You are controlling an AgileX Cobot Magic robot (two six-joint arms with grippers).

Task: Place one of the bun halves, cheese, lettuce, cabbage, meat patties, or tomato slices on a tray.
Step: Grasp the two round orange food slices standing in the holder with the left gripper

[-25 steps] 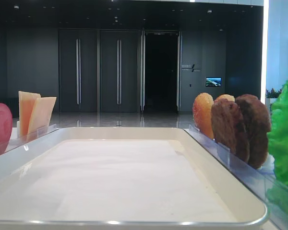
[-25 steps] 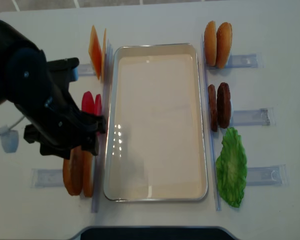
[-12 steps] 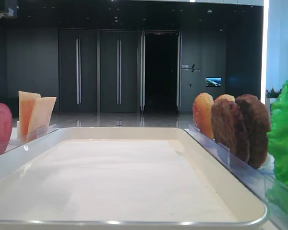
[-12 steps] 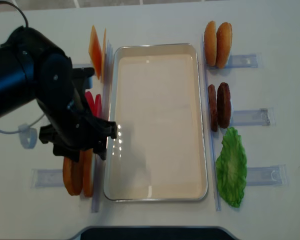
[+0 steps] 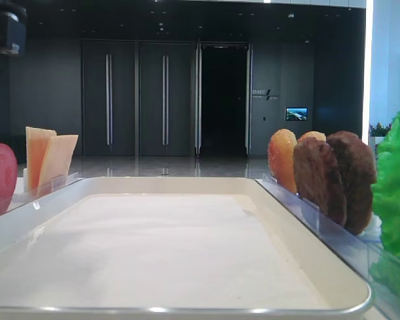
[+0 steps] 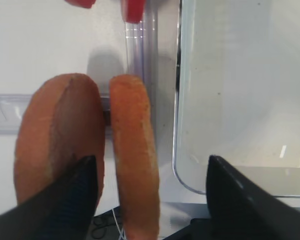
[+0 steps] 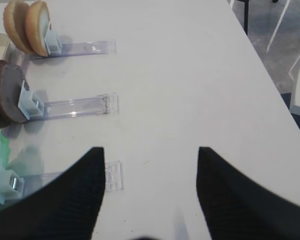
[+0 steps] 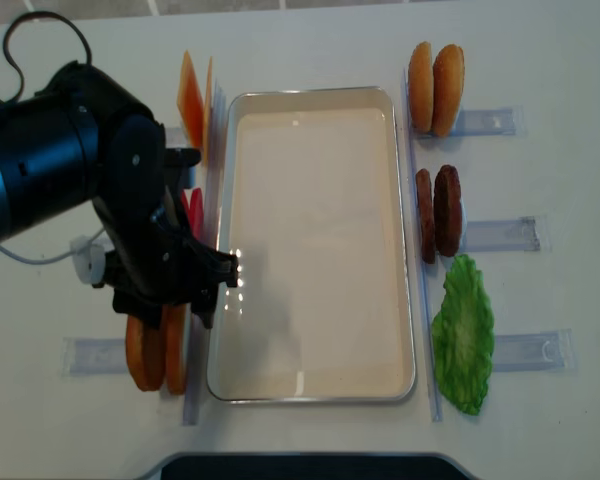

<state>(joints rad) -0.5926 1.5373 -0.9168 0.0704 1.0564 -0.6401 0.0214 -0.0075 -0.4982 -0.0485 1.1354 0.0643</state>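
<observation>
On the left of the white desk (image 8: 310, 50), the black left arm hangs over a pair of smooth, orange-brown bun halves (image 8: 155, 350) standing on edge in a clear plastic holder (image 8: 95, 355). Its wrist view shows the left pincer (image 6: 149, 172) spread wide, one dark textured finger (image 6: 72, 195) in front of the outer disc, the other over the tray corner, gripping nothing. Just beyond stand glossy red tomato slices (image 8: 193, 210), partly hidden by the arm, and further back thin, straight-edged orange cheese (image 8: 192, 105) squares. In the middle lies the tray (image 8: 405, 230), a cream rectangle with rounded corners and a shiny raised rim, with no food on it. To its right, each in a clear holder: two more golden bun discs (image 8: 435, 88), two dark, grainy meat patties (image 8: 440, 212), then frilly bright green lettuce (image 8: 464, 335). The right pincer (image 7: 149, 190) hovers above bare desk beside those holders, its black pebbled fingers (image 7: 232, 190) wide apart with nothing between them.
</observation>
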